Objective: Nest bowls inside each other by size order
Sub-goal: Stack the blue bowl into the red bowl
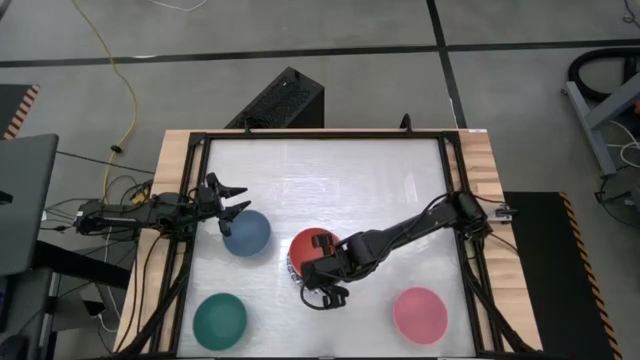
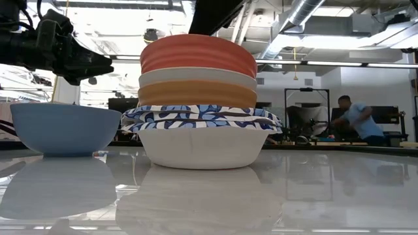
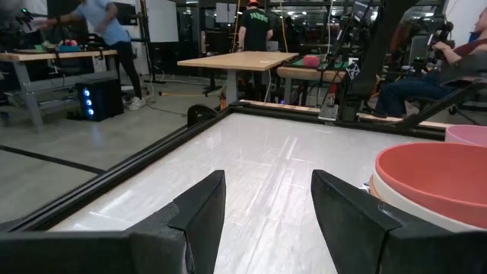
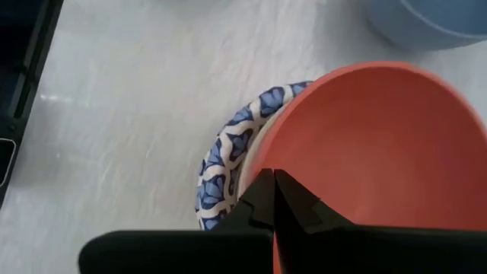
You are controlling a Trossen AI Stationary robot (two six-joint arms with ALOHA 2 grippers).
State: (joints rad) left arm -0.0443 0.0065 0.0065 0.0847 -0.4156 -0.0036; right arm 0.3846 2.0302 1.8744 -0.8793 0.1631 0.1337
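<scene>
Pinching the red bowl (image 1: pixel 312 243) rim, right claw (image 1: pixel 327 292) tops the stack; left claw (image 1: pixel 232 197) spread over slate-blue bowl (image 1: pixel 247 232).

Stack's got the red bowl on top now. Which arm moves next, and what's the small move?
Probably the right one: open the right gripper to let go of the red bowl. The left gripper's jaws stand open just beside the slate-blue bowl, which sits loose next to the stack. The right gripper is shut at the red bowl topping the stack, so it likely should let go first.
</scene>
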